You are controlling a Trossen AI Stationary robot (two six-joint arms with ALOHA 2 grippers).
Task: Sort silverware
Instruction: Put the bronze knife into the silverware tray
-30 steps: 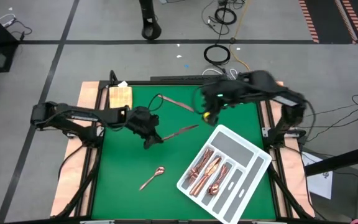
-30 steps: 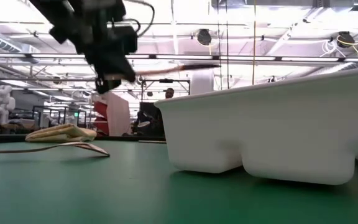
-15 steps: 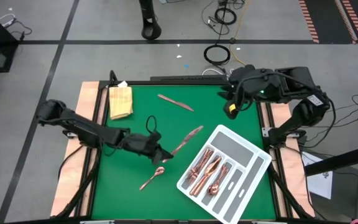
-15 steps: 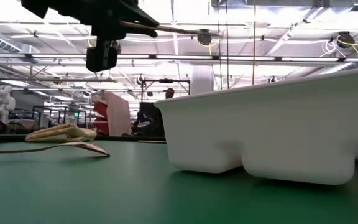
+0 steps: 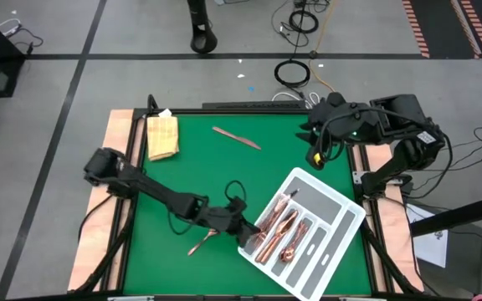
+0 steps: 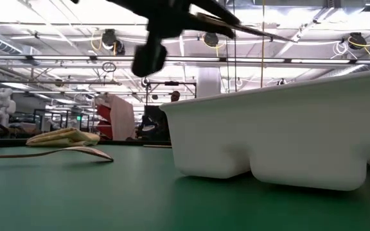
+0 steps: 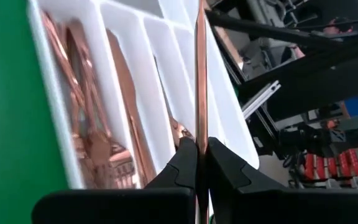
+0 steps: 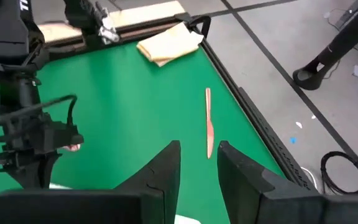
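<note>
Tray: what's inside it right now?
The tray holds copper cutlery in the narrow slots nearest the left gripper, stacked so the count is unclear. The wide slot looks bare. The left gripper holds a knife above the tray.

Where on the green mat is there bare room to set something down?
Bare mat lies between the yellow cloth, the lone knife and the left arm. It is crowded near the tray, where the left tool holds a utensil beside a spoon.
</note>
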